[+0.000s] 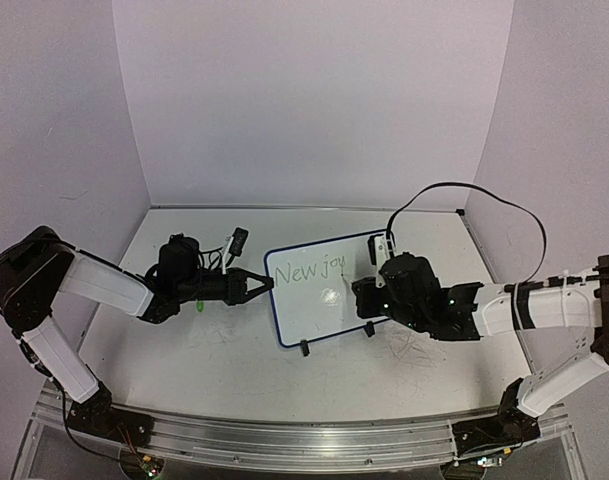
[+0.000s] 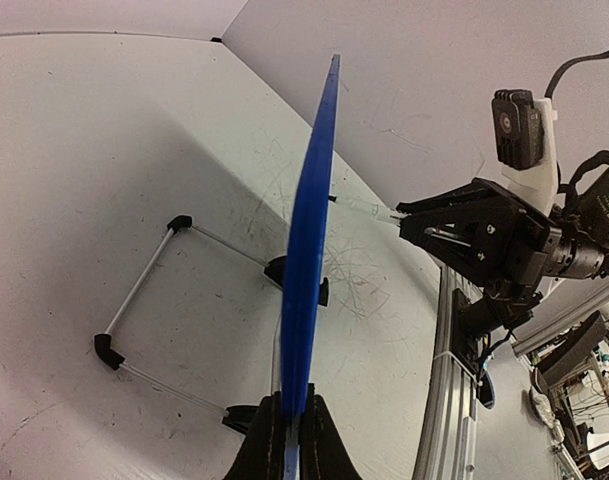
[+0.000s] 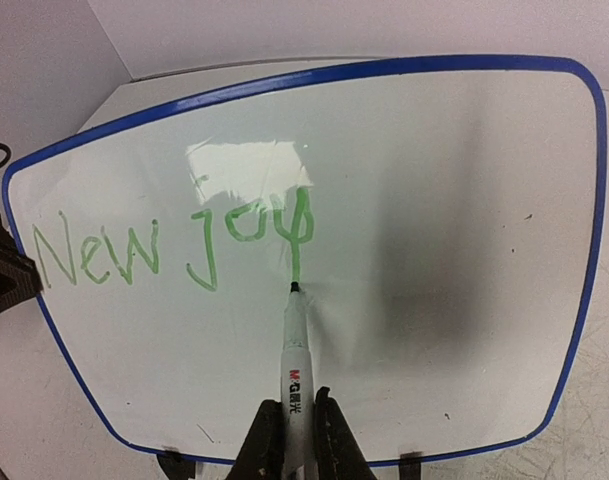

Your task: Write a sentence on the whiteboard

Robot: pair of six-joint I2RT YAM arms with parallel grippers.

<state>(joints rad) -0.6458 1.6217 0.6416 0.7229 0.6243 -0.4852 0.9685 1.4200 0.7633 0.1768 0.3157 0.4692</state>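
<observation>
The whiteboard (image 1: 319, 290) with a dark blue rim stands tilted on two black feet at the table's middle. It fills the right wrist view (image 3: 434, 250) and shows edge-on in the left wrist view (image 2: 309, 240). Green writing (image 3: 174, 240) on it reads "New joy" (image 1: 309, 270). My left gripper (image 1: 262, 285) is shut on the board's left rim (image 2: 292, 435). My right gripper (image 3: 294, 425) is shut on a white marker (image 3: 294, 350), whose tip touches the board at the bottom of the "y" tail. The right gripper (image 1: 369, 300) sits in front of the board's right half.
A wire stand with black corner pieces (image 2: 144, 290) lies on the tabletop behind the board. A small black object (image 1: 238, 238) lies at the back. Faint scribbles mark the tabletop (image 1: 414, 345). The aluminium rail (image 1: 284, 440) runs along the near edge.
</observation>
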